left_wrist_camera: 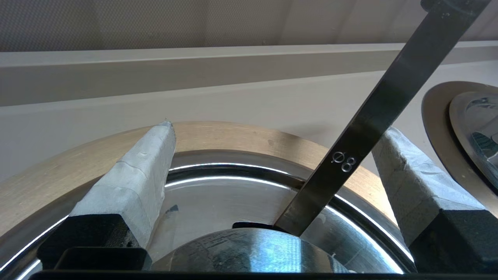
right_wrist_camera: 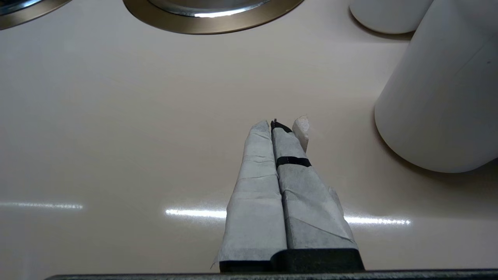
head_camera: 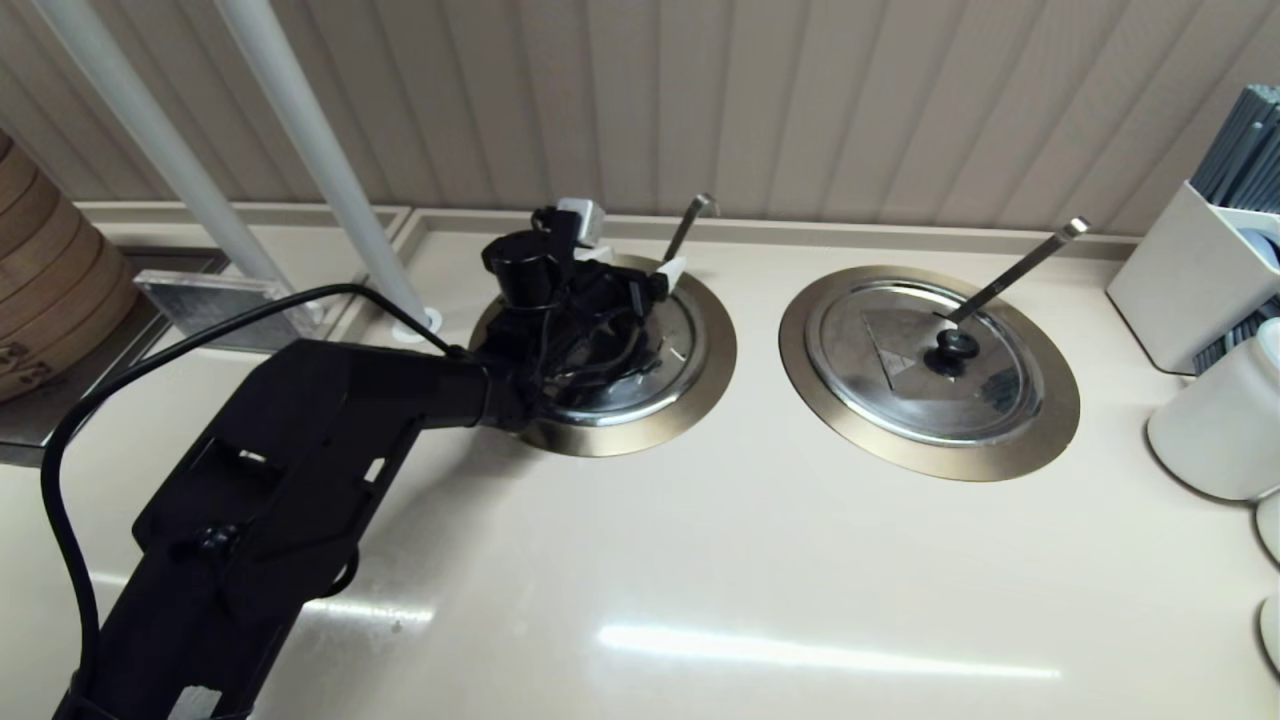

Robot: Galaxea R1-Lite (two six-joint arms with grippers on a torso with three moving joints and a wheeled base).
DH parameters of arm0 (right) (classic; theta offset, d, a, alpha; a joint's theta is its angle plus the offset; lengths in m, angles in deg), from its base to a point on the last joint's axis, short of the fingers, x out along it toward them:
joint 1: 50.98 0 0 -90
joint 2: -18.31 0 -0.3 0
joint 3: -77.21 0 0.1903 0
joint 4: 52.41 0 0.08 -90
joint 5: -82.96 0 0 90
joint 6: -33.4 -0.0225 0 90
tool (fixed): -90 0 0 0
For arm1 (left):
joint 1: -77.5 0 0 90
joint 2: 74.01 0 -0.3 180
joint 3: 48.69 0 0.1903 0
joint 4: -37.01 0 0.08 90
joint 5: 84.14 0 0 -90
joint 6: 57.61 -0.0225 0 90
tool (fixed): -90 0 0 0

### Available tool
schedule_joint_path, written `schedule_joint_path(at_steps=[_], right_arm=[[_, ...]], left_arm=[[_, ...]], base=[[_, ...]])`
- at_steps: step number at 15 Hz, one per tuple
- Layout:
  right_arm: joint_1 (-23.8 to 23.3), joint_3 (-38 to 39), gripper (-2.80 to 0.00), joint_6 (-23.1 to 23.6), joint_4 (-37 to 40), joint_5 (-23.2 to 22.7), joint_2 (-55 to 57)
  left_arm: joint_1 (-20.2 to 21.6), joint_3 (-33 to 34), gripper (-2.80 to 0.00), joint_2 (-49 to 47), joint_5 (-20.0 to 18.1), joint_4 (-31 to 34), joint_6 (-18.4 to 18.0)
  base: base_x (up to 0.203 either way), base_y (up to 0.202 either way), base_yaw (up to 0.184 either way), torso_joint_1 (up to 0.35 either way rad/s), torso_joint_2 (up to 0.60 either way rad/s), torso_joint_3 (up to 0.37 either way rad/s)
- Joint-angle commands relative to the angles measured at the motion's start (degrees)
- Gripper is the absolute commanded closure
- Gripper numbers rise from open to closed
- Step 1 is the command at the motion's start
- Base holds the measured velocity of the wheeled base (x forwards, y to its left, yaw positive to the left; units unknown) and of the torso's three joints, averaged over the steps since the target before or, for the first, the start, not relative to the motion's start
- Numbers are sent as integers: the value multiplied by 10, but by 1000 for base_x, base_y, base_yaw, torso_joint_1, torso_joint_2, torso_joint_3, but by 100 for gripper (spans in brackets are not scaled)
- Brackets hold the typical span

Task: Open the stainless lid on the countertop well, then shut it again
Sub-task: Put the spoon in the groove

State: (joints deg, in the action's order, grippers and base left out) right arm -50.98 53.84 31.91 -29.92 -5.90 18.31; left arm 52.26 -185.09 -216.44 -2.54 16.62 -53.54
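Observation:
The stainless lid [head_camera: 683, 345] lies flat and closed in the countertop well, inside its bronze-coloured rim [head_camera: 722, 345]. My left gripper [head_camera: 632, 262] hangs low over the lid and hides most of it in the head view. In the left wrist view the left gripper [left_wrist_camera: 278, 128] is open, its taped fingers [left_wrist_camera: 144, 175] wide apart on either side of the dark knob [left_wrist_camera: 249, 252], without closing on it. The hook-ended ladle handle [left_wrist_camera: 369, 128] rises from the lid's slot between the fingers. My right gripper [right_wrist_camera: 278, 124] is shut on nothing and is parked low over the bare counter.
The twin lid [head_camera: 900, 340] with its straight ladle handle [head_camera: 1010, 270] sits in the well to the right. White canisters [head_camera: 1215, 430] and a white utensil holder [head_camera: 1190, 270] stand at the far right. A bamboo steamer [head_camera: 50, 290] and two white poles [head_camera: 300, 150] are at the left.

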Motion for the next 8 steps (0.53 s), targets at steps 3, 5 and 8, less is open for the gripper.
schedule_joint_path(at_steps=[3, 5, 8], right_arm=[[0, 3, 0, 0, 0, 0, 0], [0, 3, 0, 0, 0, 0, 0], [0, 3, 0, 0, 0, 0, 0]], left_arm=[[5, 0, -280, 1, -1, -3, 1], [7, 0, -280, 3, -1, -3, 1], [12, 1, -280, 7, 0, -8, 2]], base=[[0, 0, 0, 0, 0, 0], [0, 0, 0, 0, 0, 0], [0, 0, 0, 0, 0, 0]])
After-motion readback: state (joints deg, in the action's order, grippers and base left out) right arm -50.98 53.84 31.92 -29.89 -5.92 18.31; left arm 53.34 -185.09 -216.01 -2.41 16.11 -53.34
